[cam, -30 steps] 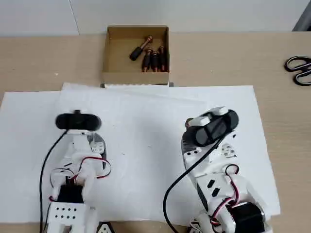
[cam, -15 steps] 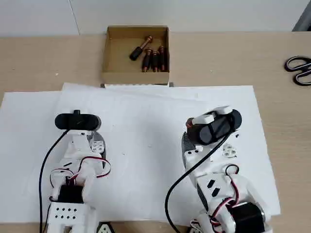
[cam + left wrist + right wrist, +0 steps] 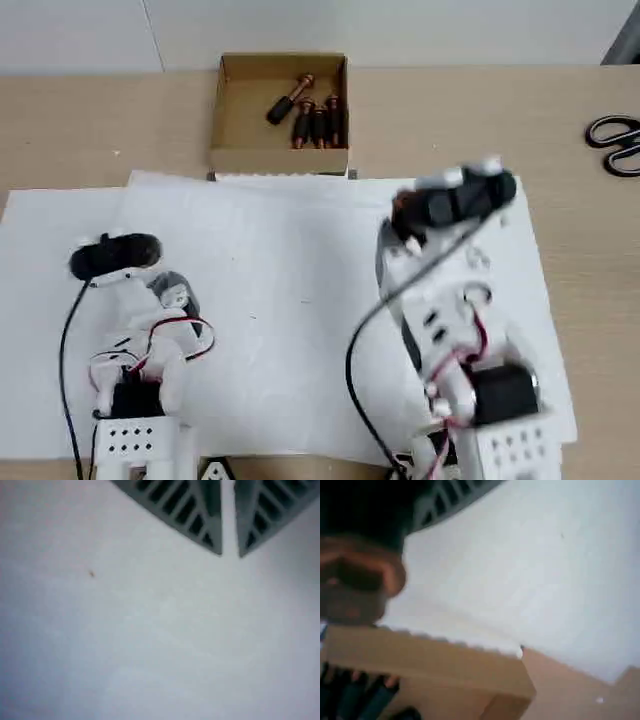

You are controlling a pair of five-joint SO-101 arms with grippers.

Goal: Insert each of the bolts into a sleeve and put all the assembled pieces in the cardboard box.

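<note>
The cardboard box (image 3: 278, 160) sat on the wooden table (image 3: 100, 110), just beyond the far edge of a white paper sheet (image 3: 300, 300). Four assembled pieces lay inside it. Three of them (image 3: 318, 125) were packed side by side and touching against the box's right-hand wall. Their long axes ran straight away from the arms, with the copper heads at the far end and the dark sleeves nearer. The fourth piece (image 3: 288, 98) lay slantwise just left of that row. Its dark sleeve end pointed to the near left and its copper head to the far right.

The right gripper (image 3: 400, 212) hung over the paper's far edge, near the box's right corner. It appeared to pinch a fifth piece (image 3: 357, 580). The right wrist view was too smeared to be sure, but a copper end faced the lens with a dark body behind it. I could not tell how its long axis lay over the table.

The left gripper (image 3: 227, 550) hovered low over bare paper, well apart from the box. Its ribbed grey fingers (image 3: 200, 515) were all but pressed together, with a thin slit between the tips and nothing in it.

Scissors (image 3: 615, 140) lay at the table's right edge.
</note>
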